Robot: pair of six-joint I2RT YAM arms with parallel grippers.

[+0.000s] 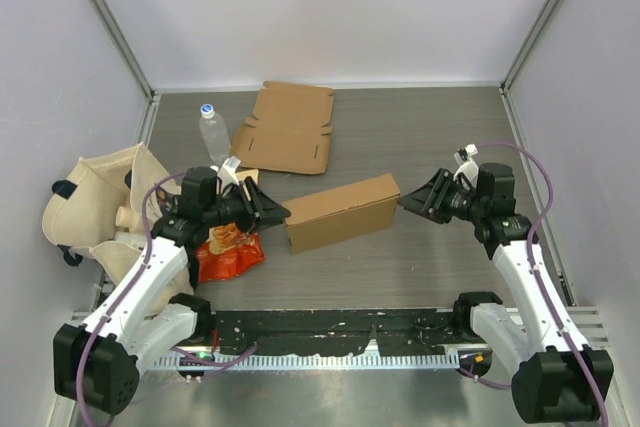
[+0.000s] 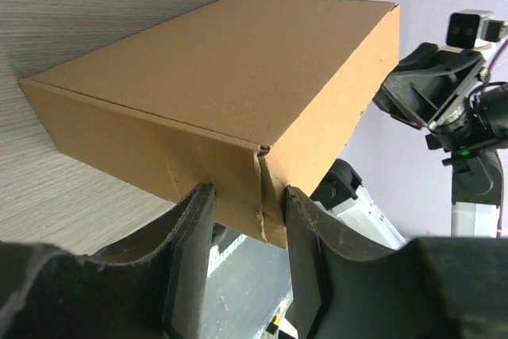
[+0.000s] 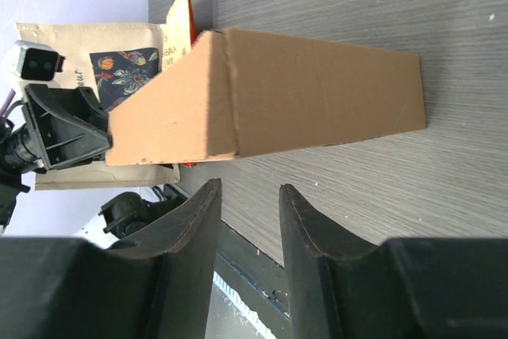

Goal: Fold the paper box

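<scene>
The folded brown paper box (image 1: pixel 343 211) lies closed on the table's middle. My left gripper (image 1: pixel 280 213) is at its left end. In the left wrist view the fingertips (image 2: pixel 202 196) reach round the box's (image 2: pixel 230 69) near corner from both sides, and the gripper (image 2: pixel 244 192) is partly open around that slightly creased corner. My right gripper (image 1: pixel 405 201) is just off the box's right end. In the right wrist view it (image 3: pixel 248 188) is partly open and empty, with the box (image 3: pixel 309 93) a little ahead of it and not touching.
A flat unfolded cardboard sheet (image 1: pixel 290 129) lies at the back. A water bottle (image 1: pixel 213 133) lies left of it. A cloth bag (image 1: pixel 100 207) sits at the left edge and a red snack packet (image 1: pixel 228 250) under my left arm.
</scene>
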